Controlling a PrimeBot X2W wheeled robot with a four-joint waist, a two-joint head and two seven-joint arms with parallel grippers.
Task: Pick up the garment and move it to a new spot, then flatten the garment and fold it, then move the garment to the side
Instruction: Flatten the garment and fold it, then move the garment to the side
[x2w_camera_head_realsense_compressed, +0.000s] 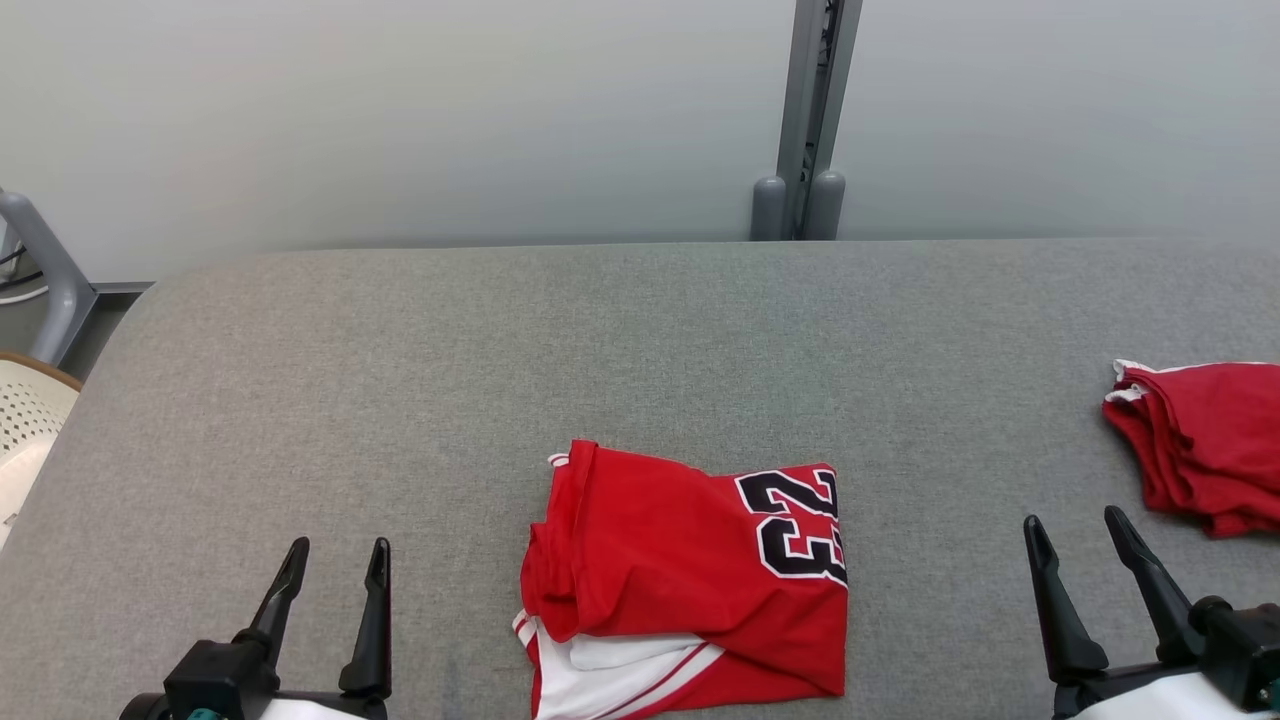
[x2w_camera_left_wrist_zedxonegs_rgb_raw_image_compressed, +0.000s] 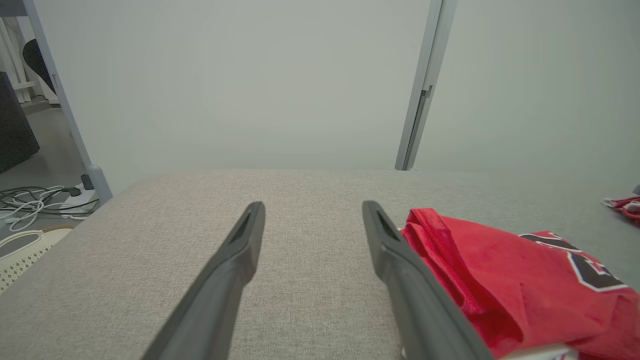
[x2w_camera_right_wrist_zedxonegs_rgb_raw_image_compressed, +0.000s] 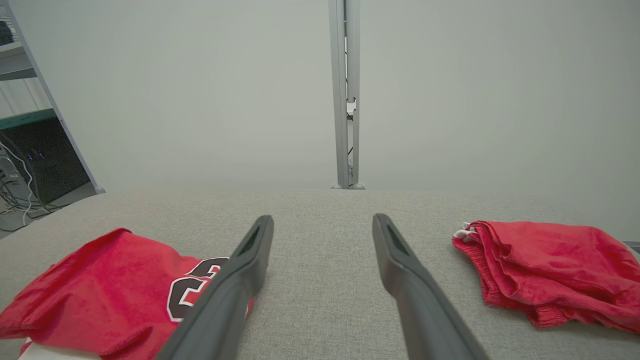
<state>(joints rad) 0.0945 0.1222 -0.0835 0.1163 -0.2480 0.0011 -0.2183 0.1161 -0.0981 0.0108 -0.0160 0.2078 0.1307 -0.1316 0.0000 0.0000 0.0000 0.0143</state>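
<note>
- The red jersey (x2w_camera_head_realsense_compressed: 690, 580) lies in the lower middle of the head view on the grey padded table (x2w_camera_head_realsense_compressed: 500, 350), with its black number 23 turned sideways at its upper right corner
- It reads as a compact, roughly square packet with layered edges down its left side and a white striped panel showing at its bottom left. I judge the pick-up, the flattening and the folding to be done, though the fold is loose, not crisp
- The left gripper (x2w_camera_head_realsense_compressed: 339, 548) sits at the lower left of the head view with its two fingers spread apart and nothing between them. In the left wrist view the jersey lies just beside the right-hand finger, and I cannot tell whether cloth and finger touch
- The right gripper (x2w_camera_head_realsense_compressed: 1072, 518) sits at the lower right with its fingers parted as well and nothing held. In the right wrist view bare table shows between them
- A second red garment (x2w_camera_head_realsense_compressed: 1200, 445) lies folded at the right edge of the head view, well apart from the jersey. It looks like a piece set aside
- What seems left is the last step: taking the folded jersey to the side without letting the layers slip open
</note>
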